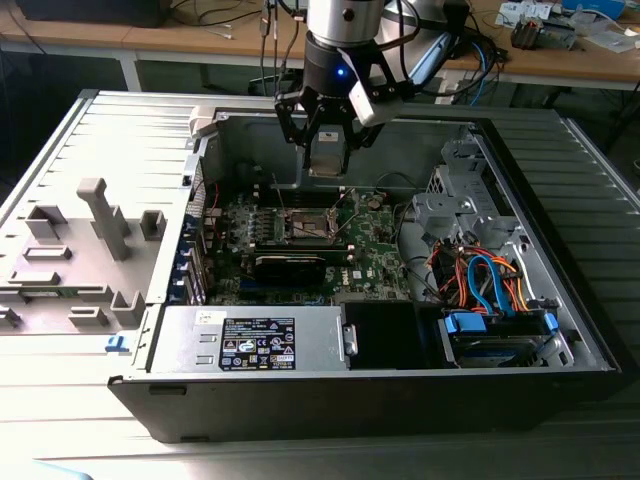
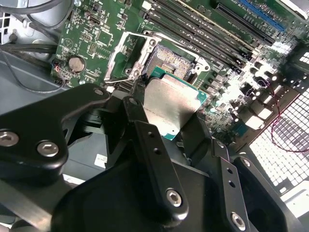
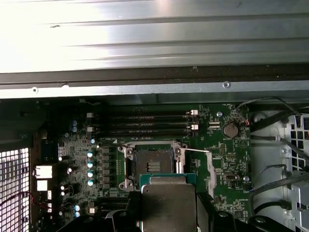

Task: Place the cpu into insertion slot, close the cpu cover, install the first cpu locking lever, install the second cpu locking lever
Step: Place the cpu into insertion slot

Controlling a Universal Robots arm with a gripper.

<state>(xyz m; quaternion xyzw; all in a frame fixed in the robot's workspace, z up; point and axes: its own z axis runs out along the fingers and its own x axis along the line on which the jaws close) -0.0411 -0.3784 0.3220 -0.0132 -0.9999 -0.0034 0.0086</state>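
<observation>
Second wrist view showed the gripper (image 2: pixel 168 120) clamped on the cpu (image 2: pixel 171 99) near the empty insertion slot (image 2: pixel 170 62); placing it likely needed square alignment.

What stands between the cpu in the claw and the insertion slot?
Nothing visible does. The claw holds the cpu above the board, near the insertion slot, whose contacts lie bare. The cpu cover is swung open to one side of it.

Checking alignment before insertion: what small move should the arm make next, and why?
Probably lower the silvery-grey square cpu, clamped in the jaws, toward the dark square insertion slot: the slot lies open and empty, and the chip hangs clear above it.
</observation>
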